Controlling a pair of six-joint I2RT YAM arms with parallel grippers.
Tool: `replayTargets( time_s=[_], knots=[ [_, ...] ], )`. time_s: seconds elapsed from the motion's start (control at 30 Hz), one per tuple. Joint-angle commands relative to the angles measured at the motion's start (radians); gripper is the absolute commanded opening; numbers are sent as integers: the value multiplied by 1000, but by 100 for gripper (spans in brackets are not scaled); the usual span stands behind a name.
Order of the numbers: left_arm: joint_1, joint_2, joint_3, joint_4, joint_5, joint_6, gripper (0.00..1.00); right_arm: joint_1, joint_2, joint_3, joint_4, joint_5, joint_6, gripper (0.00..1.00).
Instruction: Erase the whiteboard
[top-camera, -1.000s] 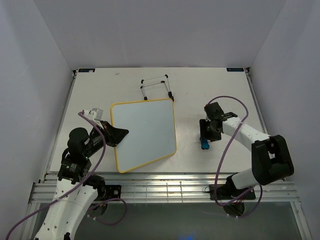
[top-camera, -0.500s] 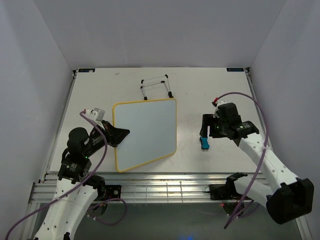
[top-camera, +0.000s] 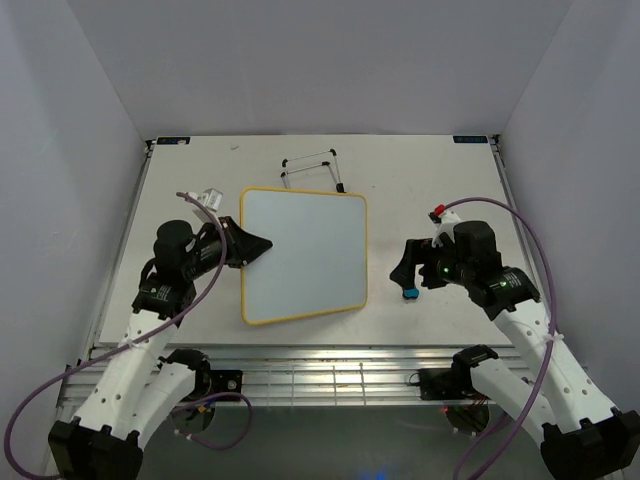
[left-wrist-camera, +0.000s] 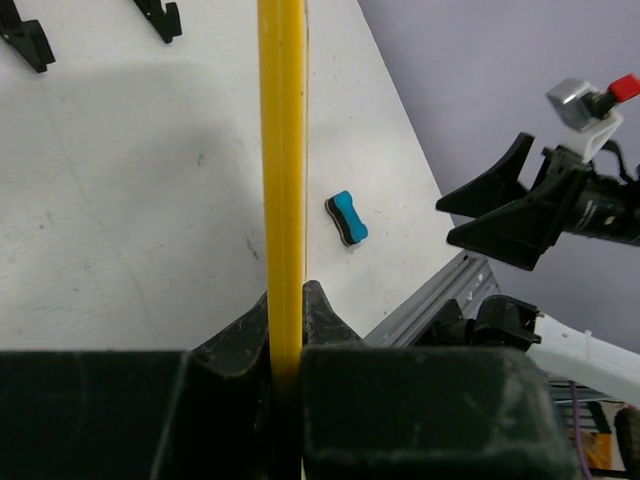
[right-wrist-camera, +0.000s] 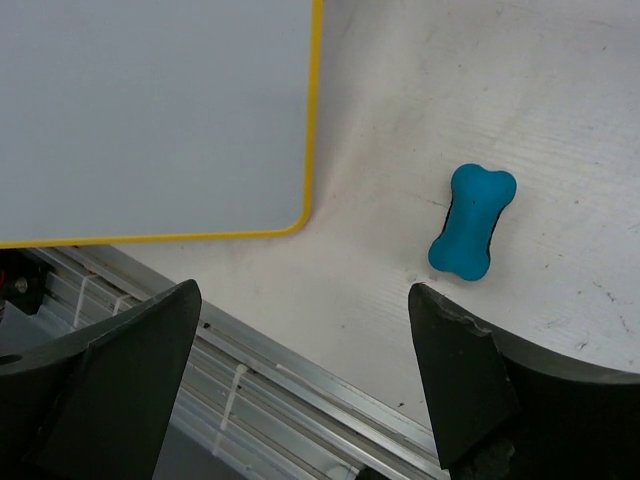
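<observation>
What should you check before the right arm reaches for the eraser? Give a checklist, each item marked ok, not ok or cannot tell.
1. Left fingers clamp the whiteboard frame: ok.
2. Right fingers open and empty: ok.
3. Eraser lies free on the table, clear of the whiteboard: ok.
4. Eraser centred between the right fingers: not ok, it sits off to one side.
5. Marks to wipe found: cannot tell, the whiteboard looks blank.

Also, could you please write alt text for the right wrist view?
A blue bone-shaped eraser lies untouched on the white table, just beyond the open fingers of the right gripper. The yellow-framed whiteboard fills the upper left.
</observation>
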Motion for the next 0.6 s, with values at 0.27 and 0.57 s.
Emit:
replayTargets(
  time_s=[0.27, 0.57],
  knots=[
    [0, 323, 223, 419, 135, -180, 0, -6, -160, -16, -18, -28, 30, 90],
    [0, 639, 324, 861, 148, -217, 0, -4, -192, 10, -64, 23, 27, 90]
  ],
)
